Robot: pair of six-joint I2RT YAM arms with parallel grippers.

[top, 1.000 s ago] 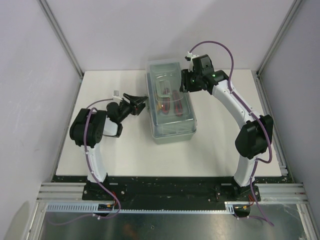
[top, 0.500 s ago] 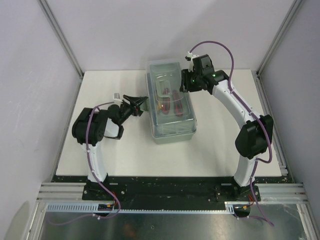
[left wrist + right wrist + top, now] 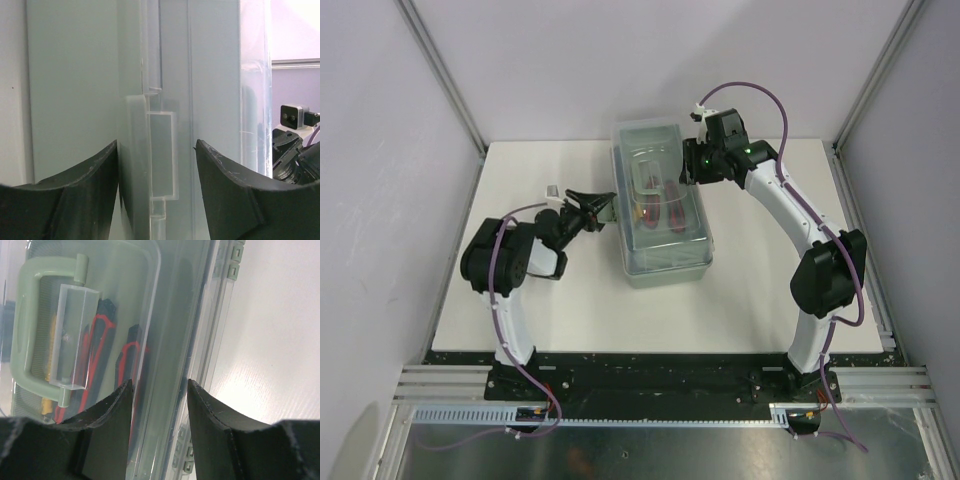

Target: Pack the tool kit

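Box: the rectangular sage-green plastic box [image 3: 660, 255] stands on the white desk [image 3: 750, 280], directly between the two tools. The left tool is against its left long side. The right tool is at its right long side, toward the far end.
Lid: the translucent clear plastic lid [image 3: 665, 235] is down over the box and lies under the right tool's fingertips.
Left tool: the black two-finger left tool [image 3: 598, 210] points level at the box's side wall [image 3: 70, 75]. Its jaws are spread and hold nothing.
Latch: a clear plastic latch tab [image 3: 162, 152] on that wall sits straight ahead of the left tool [image 3: 156, 145], inside the gap between its fingers. It is very near one finger and clearly apart from the other. Whether the nearer finger touches it cannot be told.
Right tool: the black two-finger right tool [image 3: 692, 165] reaches in over the lid's edge with its fingers apart. In the right wrist view the lid's rim runs through the gap of the right tool [image 3: 160, 382]. Whether the fingers pinch that rim cannot be told.
Handle: a pale green plastic carrying handle [image 3: 30, 330] with a clear centre piece lies flat on the lid [image 3: 125, 300], beyond and to one side of the right tool's fingers.
Hand tools: hand tools with black-and-red grips [image 3: 100, 340] lie inside the box, seen through the lid just ahead of the right tool. Their kinds cannot be made out.
Lugs: small sage-green hinge lugs [image 3: 235, 260] line the box edge on the desk side of the right tool.
Desk: bare white desk surface [image 3: 270, 340] lies just past that edge, on the outer side of the right tool.
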